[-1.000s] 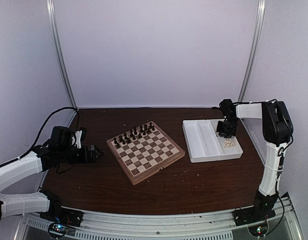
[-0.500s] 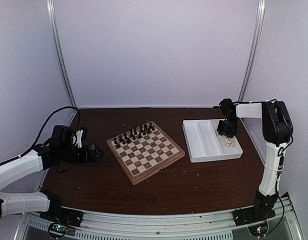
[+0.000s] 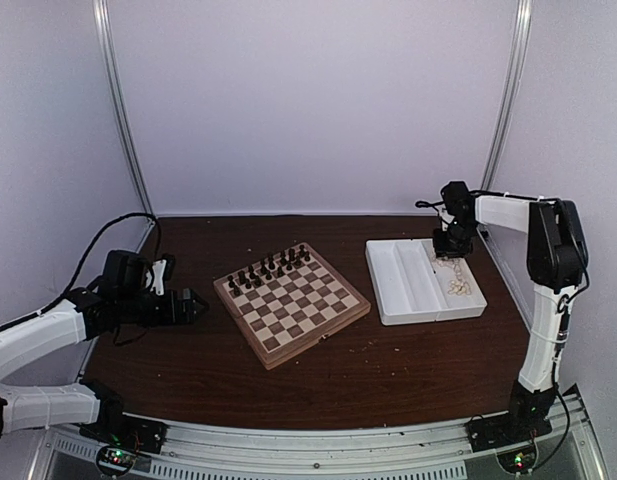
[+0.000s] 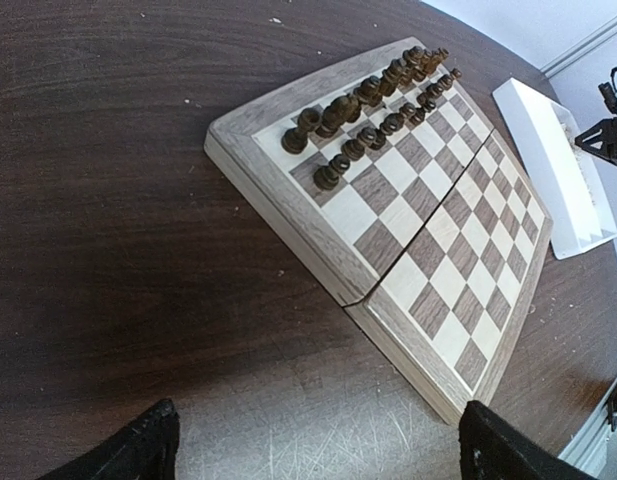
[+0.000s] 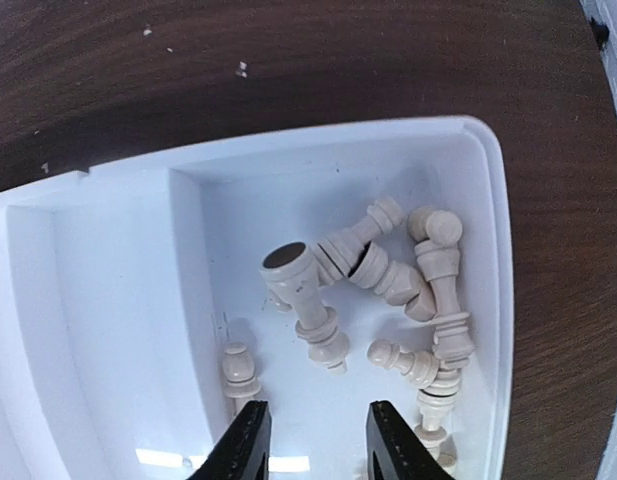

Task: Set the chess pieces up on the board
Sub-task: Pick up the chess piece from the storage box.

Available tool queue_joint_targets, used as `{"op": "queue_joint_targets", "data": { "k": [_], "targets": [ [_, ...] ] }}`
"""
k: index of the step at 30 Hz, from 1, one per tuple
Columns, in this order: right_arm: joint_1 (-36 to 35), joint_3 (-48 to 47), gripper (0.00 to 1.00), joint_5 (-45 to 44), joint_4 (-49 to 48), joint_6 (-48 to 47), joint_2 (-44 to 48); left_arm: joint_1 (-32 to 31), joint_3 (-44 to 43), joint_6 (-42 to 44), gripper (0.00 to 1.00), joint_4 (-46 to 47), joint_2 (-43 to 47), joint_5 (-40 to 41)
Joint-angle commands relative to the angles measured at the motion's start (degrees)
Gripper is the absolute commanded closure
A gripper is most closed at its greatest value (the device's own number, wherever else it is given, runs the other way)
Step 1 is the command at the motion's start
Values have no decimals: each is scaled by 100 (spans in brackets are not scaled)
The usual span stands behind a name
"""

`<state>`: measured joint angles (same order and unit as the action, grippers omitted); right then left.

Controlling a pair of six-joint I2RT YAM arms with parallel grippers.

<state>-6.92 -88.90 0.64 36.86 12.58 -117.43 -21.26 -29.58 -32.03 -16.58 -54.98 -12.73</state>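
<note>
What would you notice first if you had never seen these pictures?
The checkered wooden board sits in the middle of the dark table, with dark brown pieces lined up along its far side and its near rows bare. To its right is a white tray, where the cream-white chess pieces lie tumbled in a heap in the right-hand compartment, the right gripper open just above them.
</note>
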Motion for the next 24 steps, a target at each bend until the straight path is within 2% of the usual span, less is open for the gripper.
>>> {"op": "queue_joint_targets", "data": {
  "k": [1, 11, 24],
  "targets": [
    [41, -525, 66, -321, 704, -1172, 15, 43, -46, 30, 2, 152, 73, -61],
    [41, -909, 68, -649, 1063, -2099, -322, 43, -207, -19, 2, 223, -199, -230],
    [41, -1394, 69, -1051, 1106, -2517, -1133, 43, -488, -21, 2, -13, -432, -225]
  ]
}}
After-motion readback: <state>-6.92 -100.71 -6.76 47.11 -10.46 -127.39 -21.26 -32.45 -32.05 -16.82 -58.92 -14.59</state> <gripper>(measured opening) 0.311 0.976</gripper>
